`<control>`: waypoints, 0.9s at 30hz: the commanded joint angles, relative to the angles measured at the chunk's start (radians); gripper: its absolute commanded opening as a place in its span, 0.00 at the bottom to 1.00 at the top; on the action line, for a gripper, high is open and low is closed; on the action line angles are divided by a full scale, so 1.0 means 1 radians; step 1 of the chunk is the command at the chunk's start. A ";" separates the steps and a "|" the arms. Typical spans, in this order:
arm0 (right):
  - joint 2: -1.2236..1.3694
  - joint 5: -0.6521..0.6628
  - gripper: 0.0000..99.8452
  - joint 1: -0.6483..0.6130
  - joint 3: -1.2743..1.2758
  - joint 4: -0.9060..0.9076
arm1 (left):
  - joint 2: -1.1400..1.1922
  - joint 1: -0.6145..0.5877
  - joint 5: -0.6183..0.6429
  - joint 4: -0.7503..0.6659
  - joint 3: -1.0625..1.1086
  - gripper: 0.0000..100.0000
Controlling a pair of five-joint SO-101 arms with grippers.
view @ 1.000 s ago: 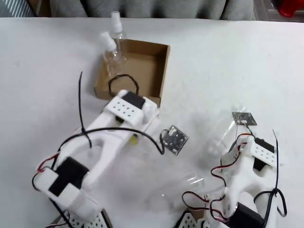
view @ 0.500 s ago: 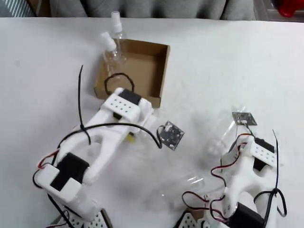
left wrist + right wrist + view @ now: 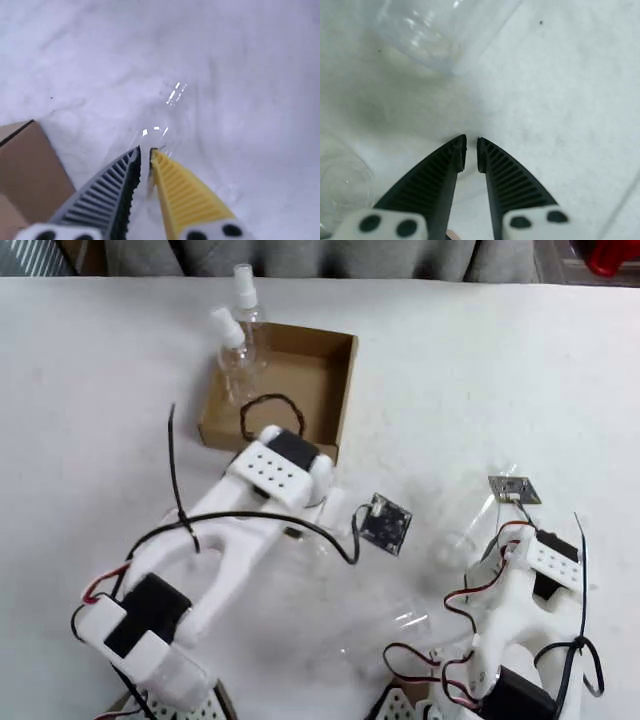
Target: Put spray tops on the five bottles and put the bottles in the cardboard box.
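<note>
Left tool (image 3: 145, 152), closed to a slit and apparently empty, hovers by a clear bottle (image 3: 172, 95) lying on the tabletop near the cardboard box (image 3: 305, 380). Grasping it likely calls for opening first.

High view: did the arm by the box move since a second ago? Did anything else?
The left arm swung a little sideways toward the right arm, its wrist still just in front of the cardboard box. I can't see it grab or drop anything. The right arm, the box and the two bottles with spray tops at the box's far corner stayed put.
</note>
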 commanded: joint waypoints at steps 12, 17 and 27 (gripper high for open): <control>0.002 0.005 0.02 0.002 -0.012 -0.010 | 0.019 -0.012 -0.046 0.014 0.005 0.08; 0.002 0.005 0.02 0.002 -0.012 -0.010 | 0.019 -0.058 -0.064 0.012 0.003 0.16; 0.002 0.005 0.02 -0.005 -0.012 -0.010 | 0.016 -0.108 -0.166 0.012 0.000 0.23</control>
